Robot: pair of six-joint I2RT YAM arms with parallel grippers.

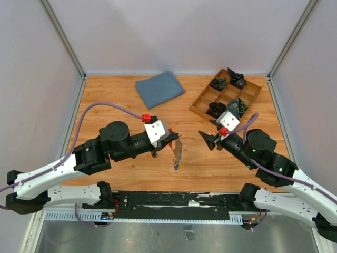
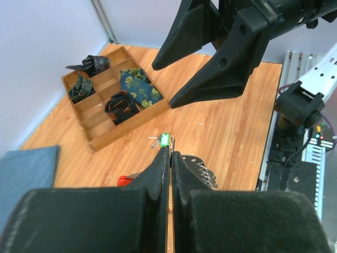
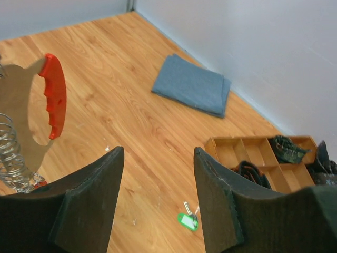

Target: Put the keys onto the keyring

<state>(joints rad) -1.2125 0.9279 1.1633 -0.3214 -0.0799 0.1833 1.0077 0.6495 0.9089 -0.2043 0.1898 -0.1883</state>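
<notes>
My left gripper [image 1: 172, 138] is shut on a hanging flat grey keyring [image 1: 178, 153] with blue and yellow ends at the bottom. In the left wrist view the pads [image 2: 163, 168] are pressed together with thin metal edges sticking out at the tips. The keyring's flat plate and wire coil lie to the right, and a bit of its red grip [image 2: 124, 181] to the left. The right wrist view shows the red curved grip of that keyring at upper left. My right gripper [image 1: 208, 140] is open and empty, a short way right of the keyring.
A small key with a green tag [image 3: 188, 220] lies on the wooden table below my right gripper [image 3: 159, 152]; it also shows in the left wrist view [image 2: 164, 139]. A wooden divided tray [image 1: 199, 113] with dark items stands at the back right. A folded blue cloth [image 1: 159, 88] lies at the back.
</notes>
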